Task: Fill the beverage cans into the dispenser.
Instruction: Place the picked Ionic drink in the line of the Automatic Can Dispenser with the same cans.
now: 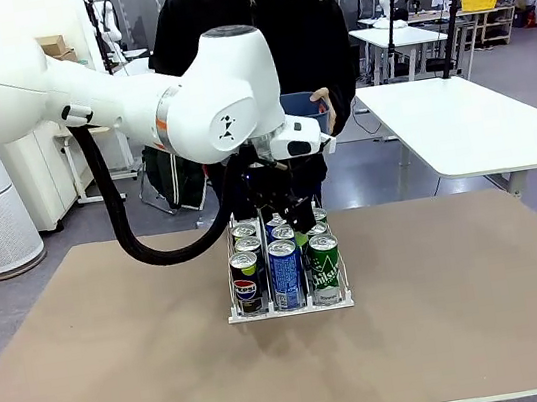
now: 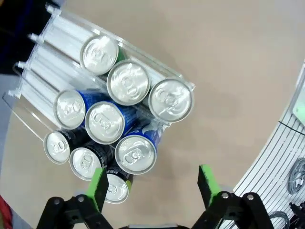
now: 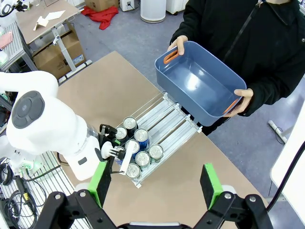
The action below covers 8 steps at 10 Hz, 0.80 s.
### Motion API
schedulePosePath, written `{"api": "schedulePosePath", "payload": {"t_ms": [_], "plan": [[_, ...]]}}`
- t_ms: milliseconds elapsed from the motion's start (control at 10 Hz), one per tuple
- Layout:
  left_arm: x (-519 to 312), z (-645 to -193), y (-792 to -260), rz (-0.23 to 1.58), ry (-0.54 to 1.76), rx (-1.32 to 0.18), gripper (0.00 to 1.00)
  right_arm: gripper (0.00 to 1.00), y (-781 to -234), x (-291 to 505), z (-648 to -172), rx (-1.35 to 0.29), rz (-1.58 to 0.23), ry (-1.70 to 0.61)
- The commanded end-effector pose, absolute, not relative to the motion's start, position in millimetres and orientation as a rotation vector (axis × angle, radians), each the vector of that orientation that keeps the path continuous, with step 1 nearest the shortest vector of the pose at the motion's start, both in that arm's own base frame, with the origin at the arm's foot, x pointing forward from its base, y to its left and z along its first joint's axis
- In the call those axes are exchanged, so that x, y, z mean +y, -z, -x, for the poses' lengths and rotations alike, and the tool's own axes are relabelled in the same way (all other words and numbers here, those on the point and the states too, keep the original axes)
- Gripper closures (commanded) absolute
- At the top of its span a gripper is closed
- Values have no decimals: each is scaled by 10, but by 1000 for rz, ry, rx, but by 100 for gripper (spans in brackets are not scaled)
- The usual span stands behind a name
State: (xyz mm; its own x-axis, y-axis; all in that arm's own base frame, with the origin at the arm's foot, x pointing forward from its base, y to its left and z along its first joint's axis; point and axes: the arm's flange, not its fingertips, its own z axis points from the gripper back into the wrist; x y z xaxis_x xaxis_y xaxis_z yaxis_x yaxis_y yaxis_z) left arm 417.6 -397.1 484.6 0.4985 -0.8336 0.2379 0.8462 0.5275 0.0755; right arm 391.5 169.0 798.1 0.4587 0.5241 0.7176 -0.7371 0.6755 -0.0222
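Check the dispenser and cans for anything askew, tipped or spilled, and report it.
Nothing stands out. The nine cans stand upright in the dispenser, three per lane, packed toward its front lip. No spill on the table. The left gripper is open above them, holding nothing.

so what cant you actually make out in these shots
- Front view: the back of the dispenser and its rear cans are hidden by the left arm.
- Front view: the blue tub is mostly covered by that arm.
- Left wrist view: the nearest black can is partly behind a green-padded finger.
- Right wrist view: can labels are too small to read.
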Motion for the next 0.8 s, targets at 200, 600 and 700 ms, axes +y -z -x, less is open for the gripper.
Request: {"api": "schedulePosePath", "payload": {"t_ms": [200,600,700], "plan": [[-3181,-4089,-5436,151,1103,-396,0,0,-7981,1682,-3910,-763,-312,-791],[-2425,-4036,-6317,198,1148,-495,0,0,-7981,1682,-3910,-763,-312,-791],[-2282,-3992,-6521,177,1117,-499,0,0,-7981,1682,-3910,-763,-312,-791]]}}
